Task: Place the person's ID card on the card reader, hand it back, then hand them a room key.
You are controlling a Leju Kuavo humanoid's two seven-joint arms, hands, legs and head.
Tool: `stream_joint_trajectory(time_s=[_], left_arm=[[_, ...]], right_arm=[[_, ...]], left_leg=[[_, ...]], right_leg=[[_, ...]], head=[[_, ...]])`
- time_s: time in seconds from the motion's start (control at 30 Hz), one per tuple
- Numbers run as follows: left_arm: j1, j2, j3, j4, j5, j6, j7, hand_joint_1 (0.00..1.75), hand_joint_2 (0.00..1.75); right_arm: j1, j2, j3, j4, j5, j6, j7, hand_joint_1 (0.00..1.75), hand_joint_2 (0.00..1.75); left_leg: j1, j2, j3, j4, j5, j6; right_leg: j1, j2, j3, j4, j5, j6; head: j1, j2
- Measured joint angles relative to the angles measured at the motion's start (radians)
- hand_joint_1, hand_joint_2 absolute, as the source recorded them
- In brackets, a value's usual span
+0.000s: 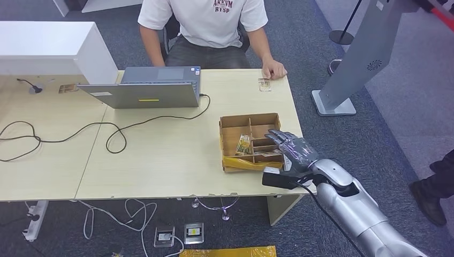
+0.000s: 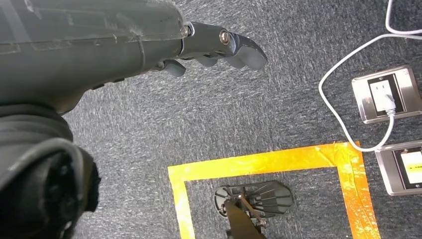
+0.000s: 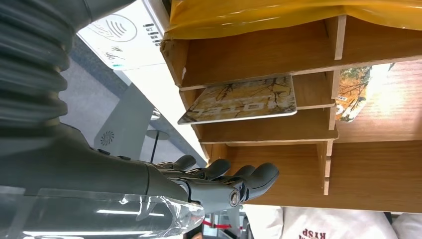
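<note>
Over the cardboard tray (image 1: 230,124) on the counter (image 1: 160,160), right hand (image 1: 292,151) hovers spread and empty above a key card (image 3: 241,101) in its slot; key-pickup step, so next lower and pinch.

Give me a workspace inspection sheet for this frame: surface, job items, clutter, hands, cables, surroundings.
Surface: light wood desk, two tabletops butted together.
Job's things: cardboard divider box near the right edge; hotel key card lying tilted across a divider; a card on the desk by the person's hand.
Clutter: laptop, white box at far left.
Hands: right hand open over the box, holding nothing; left hand hanging over the carpet, holding nothing.
Cables: black cable looped across the desk; white cable to a floor socket.
Surroundings: seated person; grey stand; yellow floor tape.
</note>
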Motion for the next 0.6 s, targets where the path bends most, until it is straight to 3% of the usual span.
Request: stream_joint_trajectory(time_s=[0.6], left_arm=[[-0.006, 0.000, -0.010, 0.000, -0.001, 0.002, 0.000, 0.00, 0.00]], right_arm=[[-0.020, 0.028, -0.008, 0.033, 0.005, -0.042, -0.025, 0.00, 1.75]], left_leg=[[0.000, 0.000, 0.000, 0.000, 0.000, 0.000]], right_leg=[[0.000, 0.000, 0.000, 0.000, 0.000, 0.000]], head=[[0.000, 0.000]])
